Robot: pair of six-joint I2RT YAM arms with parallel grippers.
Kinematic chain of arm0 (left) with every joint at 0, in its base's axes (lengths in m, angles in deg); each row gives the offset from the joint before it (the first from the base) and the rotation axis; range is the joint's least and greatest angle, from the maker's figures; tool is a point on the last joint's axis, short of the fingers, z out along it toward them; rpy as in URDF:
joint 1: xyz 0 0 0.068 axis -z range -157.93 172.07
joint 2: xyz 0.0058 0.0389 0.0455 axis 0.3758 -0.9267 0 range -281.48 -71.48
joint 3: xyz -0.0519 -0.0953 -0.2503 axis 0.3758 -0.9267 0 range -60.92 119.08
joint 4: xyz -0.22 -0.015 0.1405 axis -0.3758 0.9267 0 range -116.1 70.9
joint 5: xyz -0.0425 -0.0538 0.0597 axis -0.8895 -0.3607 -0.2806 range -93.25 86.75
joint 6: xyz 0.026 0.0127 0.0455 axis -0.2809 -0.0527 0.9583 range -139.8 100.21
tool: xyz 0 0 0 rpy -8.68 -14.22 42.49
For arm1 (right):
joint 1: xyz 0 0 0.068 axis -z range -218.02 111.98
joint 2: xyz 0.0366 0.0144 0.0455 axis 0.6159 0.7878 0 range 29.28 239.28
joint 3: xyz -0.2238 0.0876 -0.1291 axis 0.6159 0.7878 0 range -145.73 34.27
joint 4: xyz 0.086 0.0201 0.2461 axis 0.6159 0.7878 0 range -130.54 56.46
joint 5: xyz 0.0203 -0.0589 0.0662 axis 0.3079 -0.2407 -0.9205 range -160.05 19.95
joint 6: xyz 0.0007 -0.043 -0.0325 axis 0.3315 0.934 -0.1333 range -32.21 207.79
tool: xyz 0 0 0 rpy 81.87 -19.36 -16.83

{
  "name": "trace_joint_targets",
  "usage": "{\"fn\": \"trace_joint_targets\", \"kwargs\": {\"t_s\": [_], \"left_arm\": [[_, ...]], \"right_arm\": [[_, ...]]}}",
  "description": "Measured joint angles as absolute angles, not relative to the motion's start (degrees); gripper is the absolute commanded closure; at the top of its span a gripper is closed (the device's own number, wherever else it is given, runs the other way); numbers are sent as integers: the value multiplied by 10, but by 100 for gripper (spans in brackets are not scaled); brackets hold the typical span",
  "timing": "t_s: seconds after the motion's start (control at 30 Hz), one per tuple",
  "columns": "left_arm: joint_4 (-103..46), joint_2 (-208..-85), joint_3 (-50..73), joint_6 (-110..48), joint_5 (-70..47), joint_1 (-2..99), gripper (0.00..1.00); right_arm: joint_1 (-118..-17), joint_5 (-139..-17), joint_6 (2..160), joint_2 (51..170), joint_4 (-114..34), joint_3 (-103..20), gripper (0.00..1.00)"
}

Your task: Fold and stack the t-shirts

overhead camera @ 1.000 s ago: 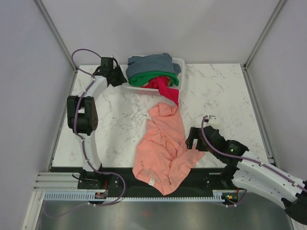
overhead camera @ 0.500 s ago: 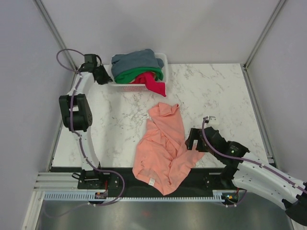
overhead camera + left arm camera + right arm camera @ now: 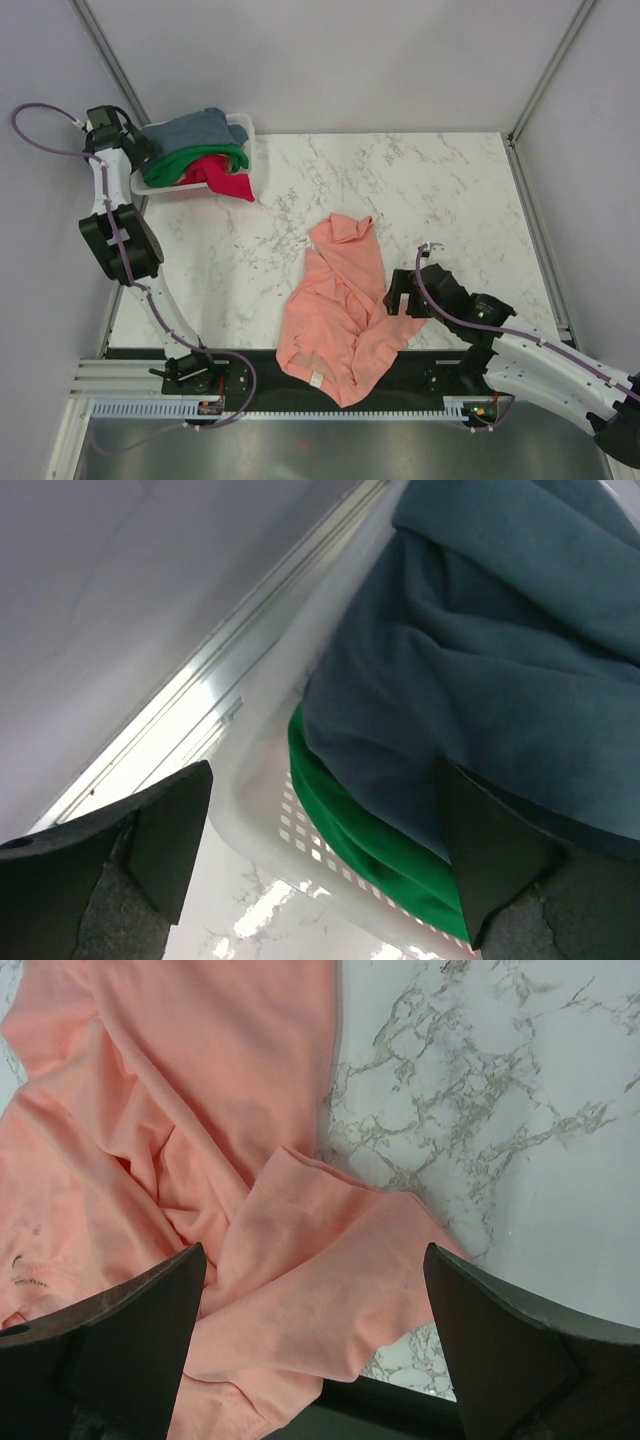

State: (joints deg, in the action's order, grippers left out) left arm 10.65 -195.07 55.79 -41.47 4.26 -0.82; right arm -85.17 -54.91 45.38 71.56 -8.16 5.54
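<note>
The t-shirts lie in two places. The salmon-pink t-shirt [image 3: 338, 300] is crumpled on the marble surface [image 3: 450, 200], between the two arms, with its near end reaching over the dark strip at the front edge. The other three are heaped in the white mesh basket [image 3: 243, 127] at the far left corner. The grey-blue t-shirt [image 3: 190, 130] is on top, the green t-shirt [image 3: 195, 160] is under it, and the red t-shirt [image 3: 228, 182] spills over the basket's near side. The left pincer [image 3: 128, 150] sits at the basket's left end, released, its jaws spread wide. In its wrist view the basket's rim, the green cloth and the grey-blue cloth show between them. The right pincer [image 3: 402, 300] is also released, jaws wide apart. It hangs just over the right edge of the salmon-pink t-shirt, where a folded flap of cloth lies on the marble.
</note>
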Motion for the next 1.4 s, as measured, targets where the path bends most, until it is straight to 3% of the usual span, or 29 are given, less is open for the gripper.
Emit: {"fn": "trace_joint_targets", "kwargs": {"t_s": [0.2,0.43,0.6,0.87,1.0,1.13,1.4], "left_arm": [[133,-1905,549,-429,73,43,1],[127,-1847,549,-413,104,226,2],[126,-1893,579,-395,79,325,4],[130,-2044,602,-341,30,336,4],[132,-2060,595,-318,39,333,5],[127,-2025,529,-327,74,318,6],[146,-1837,303,-402,36,229,2]], "right_arm": [[-852,-552,456,713,-84,56,2],[-852,-570,448,714,-85,56,3],[-860,-587,433,722,-75,54,3],[-866,-588,402,669,-47,52,2],[-866,-588,389,674,-43,52,2],[-867,-582,378,694,-41,50,2],[-867,-528,328,791,-38,41,4]]}}
